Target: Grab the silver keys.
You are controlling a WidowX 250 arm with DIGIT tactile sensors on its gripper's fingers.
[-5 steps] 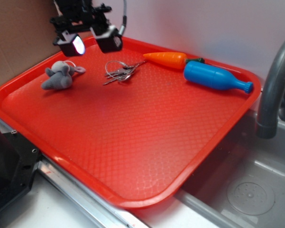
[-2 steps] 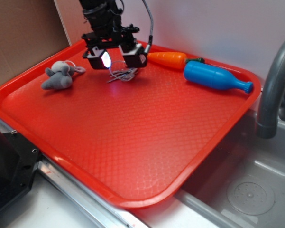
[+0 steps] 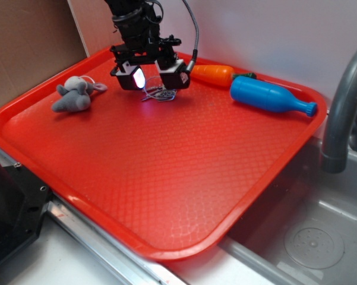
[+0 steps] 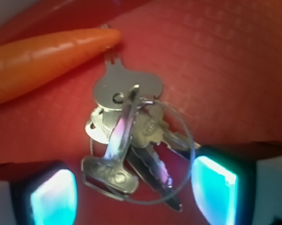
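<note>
No legible text, label, brand, number or sign appears in either view. The silver keys (image 4: 131, 140) carry faint stamped marks on two key heads in the wrist view, but these are too blurred to read.

**What you can't see clearly**

In the exterior view the gripper (image 3: 151, 79) covers most of the keys (image 3: 159, 93); you see only a small tangle of wire and metal below its fingers, too small to count. The arm runs off the top edge, and the tap (image 3: 343, 113) is cut by the right edge. In the wrist view the carrot (image 4: 42, 55) leaves the left edge, the fingers (image 4: 213, 187) are cropped at the bottom, and the key (image 4: 124, 91) tip nearest the carrot is blurred.
</note>
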